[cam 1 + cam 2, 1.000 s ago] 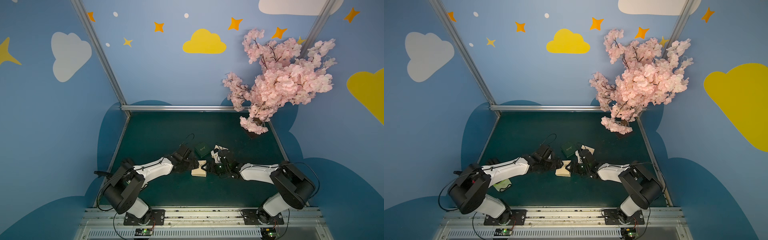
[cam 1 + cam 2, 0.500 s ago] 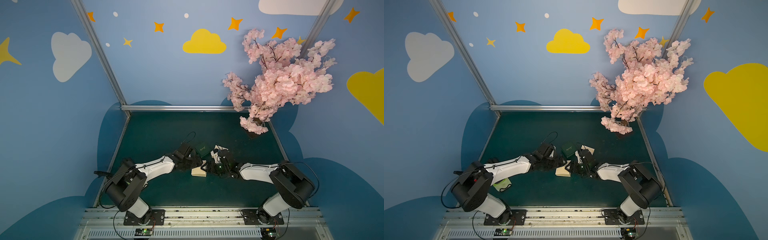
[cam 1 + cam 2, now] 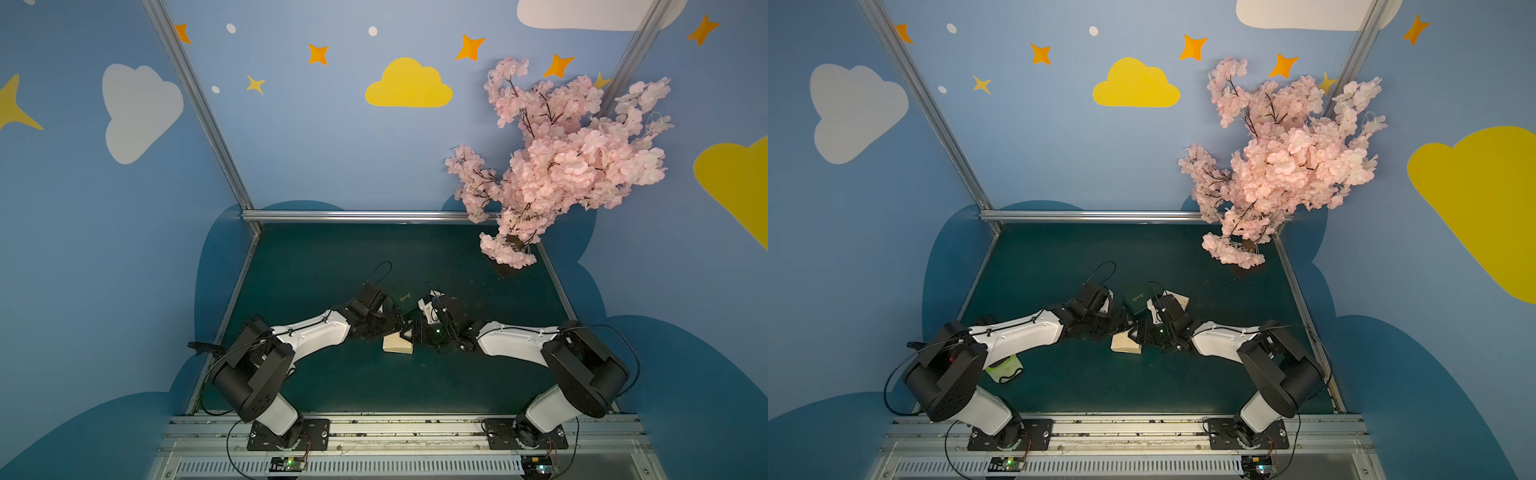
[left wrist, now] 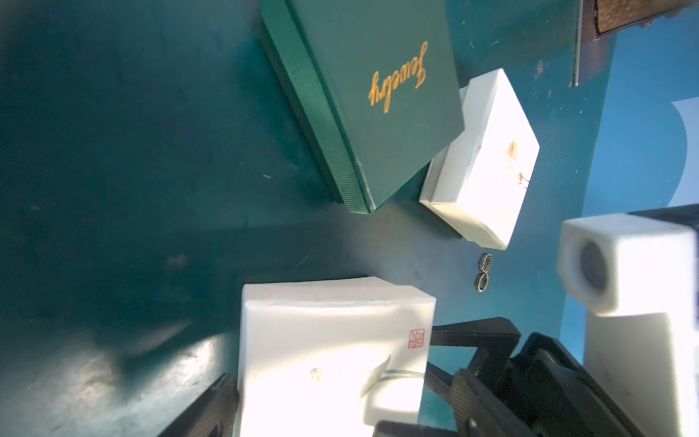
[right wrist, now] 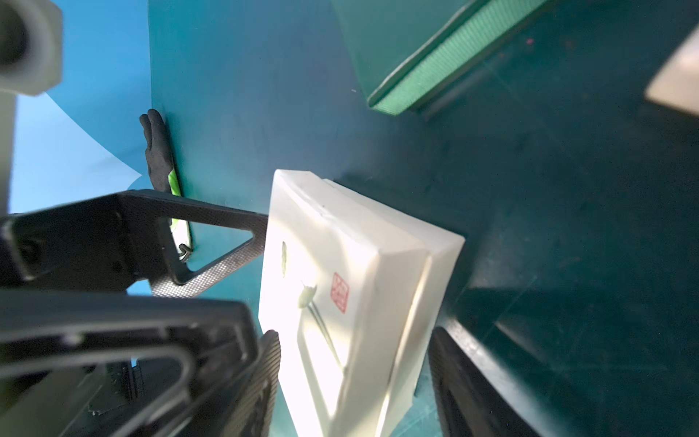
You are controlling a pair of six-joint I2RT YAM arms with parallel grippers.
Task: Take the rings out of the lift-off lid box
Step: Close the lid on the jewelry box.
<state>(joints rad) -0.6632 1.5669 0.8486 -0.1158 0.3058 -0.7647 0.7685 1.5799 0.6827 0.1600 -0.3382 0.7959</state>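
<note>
The lift-off lid box (image 3: 398, 344) (image 3: 1126, 344) is cream, with a red seal on its lid. It sits tilted between the two arms with the lid on. My left gripper (image 4: 333, 397) is open around its two sides. My right gripper (image 5: 353, 370) stands open astride it, one finger by the lid top and the other clear of the base. Two small silvery rings (image 4: 485, 262) (image 4: 481, 282) lie on the green mat beside a white box (image 4: 480, 159). The inside of the cream box is hidden.
A green "Jewelry" box (image 3: 405, 299) (image 4: 370, 94) leans on the white box (image 3: 1179, 300) just behind the grippers. A pink blossom tree (image 3: 561, 166) stands at the back right. A green and black glove (image 3: 1005, 370) lies by the left arm's base.
My right gripper's jaws have widened around the cream box. The left wrist has shifted slightly towards the back, and the box has hardly moved.
</note>
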